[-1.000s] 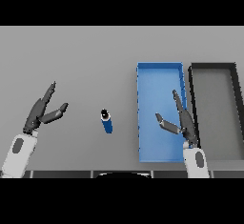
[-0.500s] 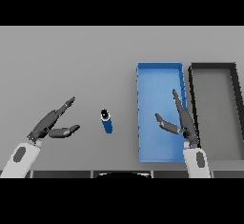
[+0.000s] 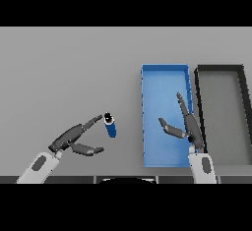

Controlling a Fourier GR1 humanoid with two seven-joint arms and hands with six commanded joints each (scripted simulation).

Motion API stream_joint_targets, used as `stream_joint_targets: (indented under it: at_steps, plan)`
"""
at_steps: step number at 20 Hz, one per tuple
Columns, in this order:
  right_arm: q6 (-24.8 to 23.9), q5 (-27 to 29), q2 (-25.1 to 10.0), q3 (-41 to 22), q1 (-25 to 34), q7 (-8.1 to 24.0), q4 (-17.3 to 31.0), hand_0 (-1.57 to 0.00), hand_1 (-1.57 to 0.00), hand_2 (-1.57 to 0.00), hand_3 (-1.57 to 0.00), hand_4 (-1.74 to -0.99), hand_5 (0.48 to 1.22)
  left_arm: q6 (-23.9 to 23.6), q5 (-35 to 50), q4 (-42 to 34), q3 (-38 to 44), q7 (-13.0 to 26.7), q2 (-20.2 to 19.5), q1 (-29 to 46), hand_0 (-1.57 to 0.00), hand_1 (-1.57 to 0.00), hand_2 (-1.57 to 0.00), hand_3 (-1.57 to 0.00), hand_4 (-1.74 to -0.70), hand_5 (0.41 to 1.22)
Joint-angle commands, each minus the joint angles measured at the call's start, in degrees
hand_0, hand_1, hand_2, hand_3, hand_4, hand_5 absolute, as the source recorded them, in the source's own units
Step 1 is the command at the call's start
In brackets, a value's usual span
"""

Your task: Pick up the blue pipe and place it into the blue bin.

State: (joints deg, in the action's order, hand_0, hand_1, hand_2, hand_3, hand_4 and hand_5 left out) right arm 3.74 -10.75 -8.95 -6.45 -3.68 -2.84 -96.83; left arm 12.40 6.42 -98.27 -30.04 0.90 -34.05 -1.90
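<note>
Your left hand [image 3: 73, 137] reaches in low from the lower left, fingers straight and spread, thumb apart below, holding nothing; its fingertips sit just beside the small blue cylindrical pipe [image 3: 110, 126] standing on the grey tabletop [image 3: 69, 72]. Your right hand [image 3: 188, 125] hovers open over the blue rectangular bin [image 3: 165, 72], beside a dark grey bin [image 3: 220, 70].

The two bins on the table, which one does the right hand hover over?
The blue bin, the left of the two. The right hand shows over its floor with fingers spread, while the dark grey bin beside it sits further right.
</note>
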Motion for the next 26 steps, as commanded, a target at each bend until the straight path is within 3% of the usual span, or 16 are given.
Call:
stream_joint_targets:
  at_steps: [1, 10, 15, 18, 20, 21, 22, 24, 26]
  plan:
    - [0.1, 0.2, 0.0, 0.1, 0.2, 0.2, 0.1, 0.00, 0.00, 0.00, 0.00, -1.209, 0.567, -0.2, -0.4, 0.9, -0.5, -0.4, 1.5, -1.0, 0.00, 0.00, 0.00, 0.00, -1.14, 0.479]
    - [0.5, 1.3, 0.0, 0.8, -0.1, 0.1, 0.3, 0.00, 0.00, 0.00, 0.00, -1.200, 0.549, -3.2, -2.6, 12.2, -2.1, -2.1, 13.3, -6.2, 0.00, 0.00, 0.00, 0.00, -1.14, 0.495]
    - [-0.2, 0.5, 0.5, 0.5, -0.4, -0.3, 0.4, 0.00, 0.00, 0.00, 0.00, -1.195, 0.548, -5.1, -5.8, 17.8, -3.0, -6.3, 17.2, -8.0, 0.00, 0.00, -0.02, 0.00, -1.10, 0.517]
    - [0.2, 0.6, -0.3, 0.6, -1.4, -1.1, -0.7, 0.00, 0.00, 0.00, 0.00, -1.186, 0.554, -3.4, -1.9, 19.4, -1.7, -6.8, 19.6, -9.0, 0.00, -0.04, -0.17, -0.11, -1.18, 0.601]
    - [0.4, 1.1, 0.1, 0.6, -1.2, -0.7, -1.0, 0.00, 0.00, 0.00, 0.00, -1.196, 0.560, -2.9, -0.2, 20.0, -1.6, -6.5, 21.3, -8.7, -0.04, -0.25, -0.42, -0.35, -1.27, 0.675]
    - [0.3, 1.0, 0.3, 0.4, -1.2, -0.2, -1.0, 0.00, 0.00, 0.00, 0.00, -1.192, 0.560, -2.5, 0.6, 20.6, -1.2, -6.7, 22.2, -9.1, -0.18, -0.41, -0.58, -0.59, -1.30, 0.784]
    - [0.3, 0.9, 0.1, 0.7, -0.9, 0.1, -0.2, 0.00, 0.00, 0.00, 0.00, -1.191, 0.561, -2.9, 1.0, 20.2, -1.0, -6.7, 22.8, -8.9, -0.42, -0.64, -0.78, -0.78, -1.38, 0.872]
    - [0.2, 0.5, 0.2, 0.3, -1.0, -0.3, -0.3, 0.00, 0.00, 0.00, 0.00, -1.184, 0.562, -3.0, 0.0, 20.1, -1.4, -7.4, 23.2, -8.7, -0.83, -0.98, -1.06, -1.02, -1.50, 0.997]
    - [-0.2, 0.3, 0.3, 0.4, -1.2, -0.3, -0.5, 0.00, 0.00, 0.00, 0.00, -1.179, 0.561, -3.2, -0.2, 19.2, -2.1, -7.8, 23.3, -7.8, -1.10, -1.19, -1.25, -1.20, -1.59, 1.078]
